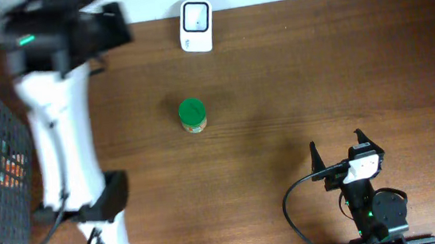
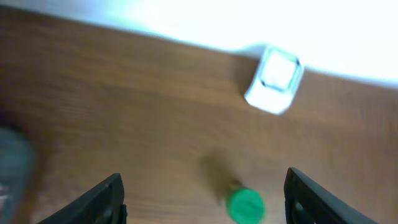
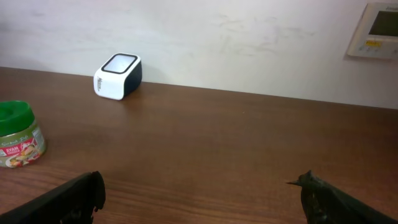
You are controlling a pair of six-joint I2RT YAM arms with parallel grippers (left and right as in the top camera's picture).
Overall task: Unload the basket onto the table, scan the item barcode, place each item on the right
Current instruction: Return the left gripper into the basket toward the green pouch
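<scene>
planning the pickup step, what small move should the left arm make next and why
Probably lower the left gripper toward the green-lidded jar and centre on it. Its jaws are open and empty, and the jar stands upright on the table, ungrasped and apart from the barcode scanner at the back edge, so it likely needs grasping before any scan.

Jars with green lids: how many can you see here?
1. The jar stands upright near the middle of the table, with the white scanner beyond it. The basket at the left edge holds things too unclear to identify, so more may be hidden there.
</scene>
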